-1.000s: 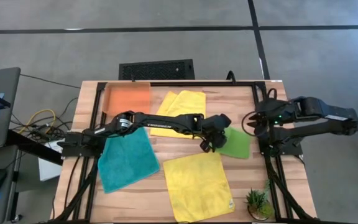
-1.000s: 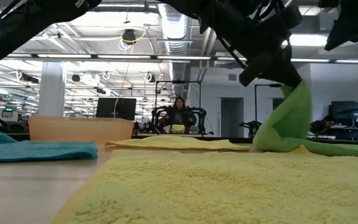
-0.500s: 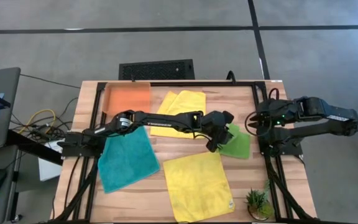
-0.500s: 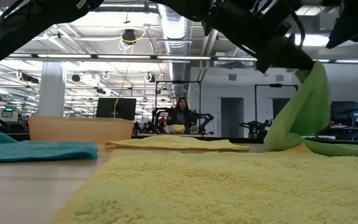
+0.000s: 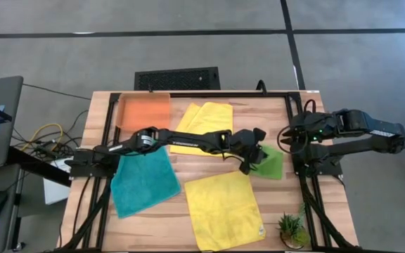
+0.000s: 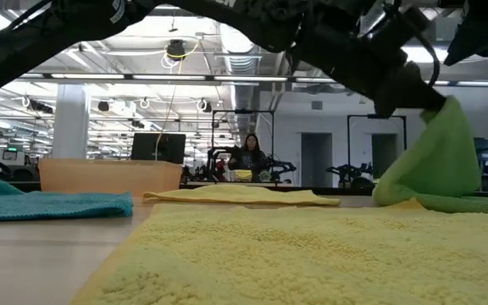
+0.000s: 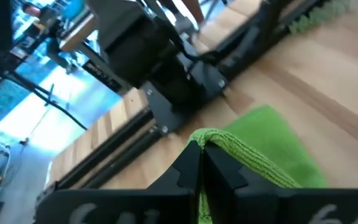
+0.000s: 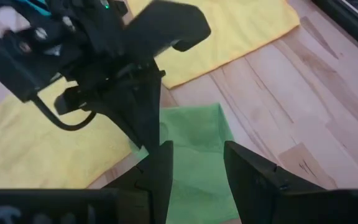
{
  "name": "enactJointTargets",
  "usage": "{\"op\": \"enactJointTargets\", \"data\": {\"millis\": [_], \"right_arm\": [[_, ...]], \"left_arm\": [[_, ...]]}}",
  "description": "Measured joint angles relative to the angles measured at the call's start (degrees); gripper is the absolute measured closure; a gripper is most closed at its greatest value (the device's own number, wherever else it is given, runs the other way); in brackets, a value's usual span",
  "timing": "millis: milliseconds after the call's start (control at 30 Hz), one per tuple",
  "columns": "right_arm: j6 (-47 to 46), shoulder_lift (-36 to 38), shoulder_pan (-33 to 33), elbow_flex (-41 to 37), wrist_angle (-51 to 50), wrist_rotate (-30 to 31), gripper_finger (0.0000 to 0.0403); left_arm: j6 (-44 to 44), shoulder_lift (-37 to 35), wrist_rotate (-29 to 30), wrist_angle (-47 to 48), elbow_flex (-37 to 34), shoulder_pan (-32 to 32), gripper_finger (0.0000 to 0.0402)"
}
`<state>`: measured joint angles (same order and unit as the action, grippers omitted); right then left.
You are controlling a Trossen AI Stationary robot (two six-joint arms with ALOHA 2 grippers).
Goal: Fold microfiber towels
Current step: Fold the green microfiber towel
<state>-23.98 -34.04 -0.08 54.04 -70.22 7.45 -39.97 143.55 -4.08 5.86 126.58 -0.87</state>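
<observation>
Four soft square towels are lying on the wooden table [image 5: 188, 165]: two yellow, one teal [image 5: 144, 179], one green [image 5: 269, 163]. The left gripper [image 5: 250, 163] is pinching the fuzzy green towel's edge, lifting it mid-table. The right gripper [image 5: 285, 138] is waiting unclenched nearby.

Bright, even light; blurry wrist views

Probably a robotics lab: exposed ceiling ducts [image 6: 227, 38], rows of workstations, and a seated person [image 6: 246, 157] behind the table.
</observation>
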Motion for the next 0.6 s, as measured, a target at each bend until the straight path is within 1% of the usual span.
{"op": "enactJointTargets", "data": {"millis": [133, 233, 367, 467, 600], "right_arm": [[0.0, 0.0, 0.0, 0.0, 0.0, 0.0, 0.0237], [0.0, 0.0, 0.0, 0.0, 0.0, 0.0, 0.0237], [0.0, 0.0, 0.0, 0.0, 0.0, 0.0, 0.0237], [0.0, 0.0, 0.0, 0.0, 0.0, 0.0, 0.0237], [0.0, 0.0, 0.0, 0.0, 0.0, 0.0, 0.0237]], "left_arm": [[4.5, 0.0, -0.1, -2.7, 0.0, -0.1, 0.0401], [7.6, 0.0, 0.3, -3.0, 0.0, 0.1, 0.0402], [9.2, 0.0, -0.2, -2.8, 0.0, 0.4, 0.0397], [9.9, 0.0, -0.3, -2.6, 0.0, 0.4, 0.0378], [10.8, 0.0, -0.2, -2.7, 0.0, 0.6, 0.034]]}}
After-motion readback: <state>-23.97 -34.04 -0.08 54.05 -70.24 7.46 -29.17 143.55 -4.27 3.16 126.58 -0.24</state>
